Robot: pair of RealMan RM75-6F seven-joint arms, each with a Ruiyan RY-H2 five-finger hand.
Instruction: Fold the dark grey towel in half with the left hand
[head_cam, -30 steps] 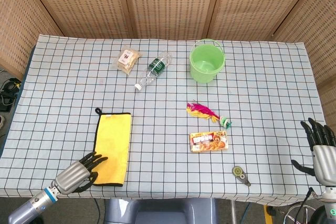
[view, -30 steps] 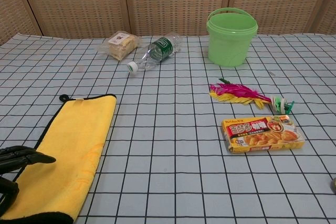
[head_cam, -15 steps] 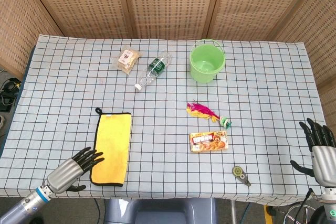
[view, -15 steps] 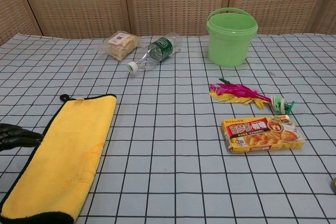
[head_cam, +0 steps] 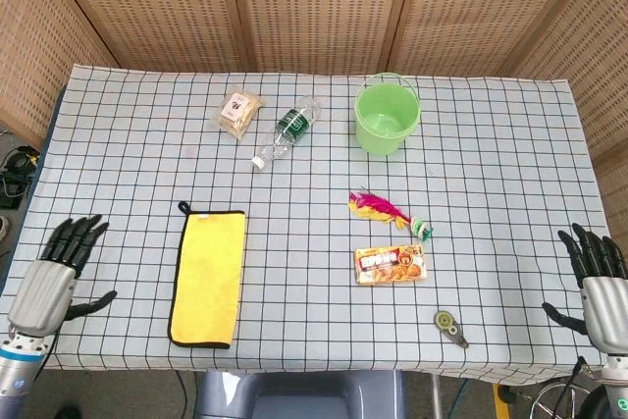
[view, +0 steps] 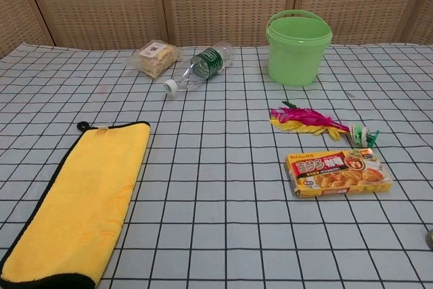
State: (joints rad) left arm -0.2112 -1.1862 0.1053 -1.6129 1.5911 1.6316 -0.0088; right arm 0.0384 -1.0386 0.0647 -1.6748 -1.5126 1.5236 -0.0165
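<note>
The left hand (head_cam: 47, 282) is at the left edge of the table (head_cam: 128, 154), with its fingers spread apart and nothing in it. It is well apart from the towel (head_cam: 208, 277), which lies to its right. The towel lies flat as a long narrow strip with the yellow side up and a dark edge around it; a small dark loop is at its far corner. The right hand (head_cam: 599, 282) is at the right edge, also spread wide and empty.

Further out on the checked cloth lie a food box (head_cam: 391, 264), a pink feather toy (head_cam: 378, 208), a small round tape (head_cam: 449, 325), a green bucket (head_cam: 387, 113), a bottle (head_cam: 287, 130) on its side and a snack bag (head_cam: 240, 110).
</note>
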